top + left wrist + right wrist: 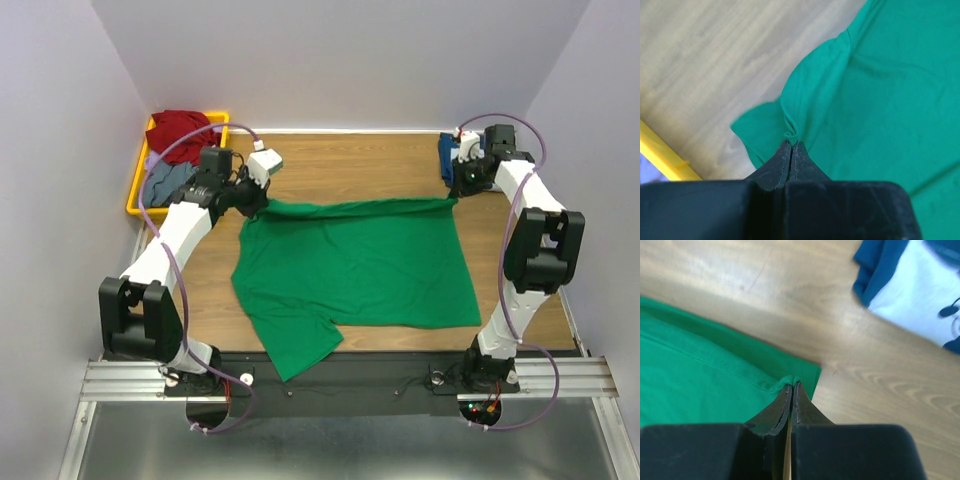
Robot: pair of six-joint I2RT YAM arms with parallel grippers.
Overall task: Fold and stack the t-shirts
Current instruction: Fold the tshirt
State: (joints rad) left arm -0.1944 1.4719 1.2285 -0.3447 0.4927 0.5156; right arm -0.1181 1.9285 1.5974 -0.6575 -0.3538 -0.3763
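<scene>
Two t-shirts are on the wooden table (340, 165): one plain bright green t-shirt (360, 265) and one navy t-shirt (447, 155); there is one yellow bin (134, 198) and two arms.

The bin sits at the table's 10 o'clock corner; it holds a red cloth (183, 128) at its far end and a grey-blue cloth (168, 180) nearer.

The green t-shirt lies spread over the middle of the table, mostly flat with soft wrinkles; one sleeve trails past the near edge towards 7 o'clock; its far hem runs nearly straight between the two grippers.

The left gripper (791, 146) has its fingers pressed together on a small pinch of green cloth at the shirt's 10 o'clock corner, where the fabric bunches into folds; the right gripper (792, 385) is likewise closed tight on the hem at the 2 o'clock corner.

The navy t-shirt rests in a compact bundle at the table's 2 o'clock corner, apart from the green one; its white print (915, 295) faces up.
</scene>
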